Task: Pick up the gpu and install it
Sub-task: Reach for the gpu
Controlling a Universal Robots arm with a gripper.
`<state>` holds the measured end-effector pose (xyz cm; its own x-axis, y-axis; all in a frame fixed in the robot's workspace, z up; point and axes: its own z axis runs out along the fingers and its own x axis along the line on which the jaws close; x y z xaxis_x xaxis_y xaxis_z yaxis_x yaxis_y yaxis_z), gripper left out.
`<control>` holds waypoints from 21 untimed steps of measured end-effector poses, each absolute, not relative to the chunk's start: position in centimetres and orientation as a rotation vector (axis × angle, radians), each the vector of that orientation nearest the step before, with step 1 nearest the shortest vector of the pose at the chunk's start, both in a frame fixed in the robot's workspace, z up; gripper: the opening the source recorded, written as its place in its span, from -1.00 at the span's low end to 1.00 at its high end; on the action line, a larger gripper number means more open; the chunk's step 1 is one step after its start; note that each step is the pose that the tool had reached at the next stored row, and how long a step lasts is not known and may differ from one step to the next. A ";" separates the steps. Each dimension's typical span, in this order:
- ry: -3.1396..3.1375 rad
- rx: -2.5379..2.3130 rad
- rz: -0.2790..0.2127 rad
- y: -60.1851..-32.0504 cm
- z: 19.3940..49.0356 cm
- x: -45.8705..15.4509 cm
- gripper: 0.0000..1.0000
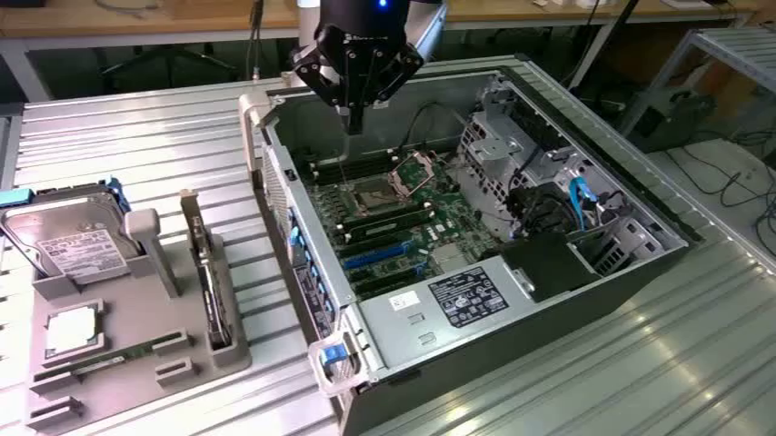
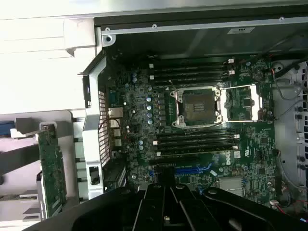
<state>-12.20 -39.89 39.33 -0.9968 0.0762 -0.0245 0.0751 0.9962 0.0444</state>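
While my gripper hangs closed and empty over the open computer case, I see the gpu upright at eight o'clock.

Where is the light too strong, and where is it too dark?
Wrist view: the table beside the computer case is washed out to white, and the gripper is a dark shape. Exterior view: light is even, with mild sheen on that table.
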 end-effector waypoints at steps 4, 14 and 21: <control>3.113 0.118 0.068 -39.9 39.3 -12.7 -0.79; 3.112 0.118 0.068 -39.9 39.3 -13.5 -0.79; 3.112 0.118 0.068 -39.9 39.3 -14.1 -0.79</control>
<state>-14.13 -39.89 39.33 -0.9968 0.0762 -0.0245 0.0751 0.9962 0.0444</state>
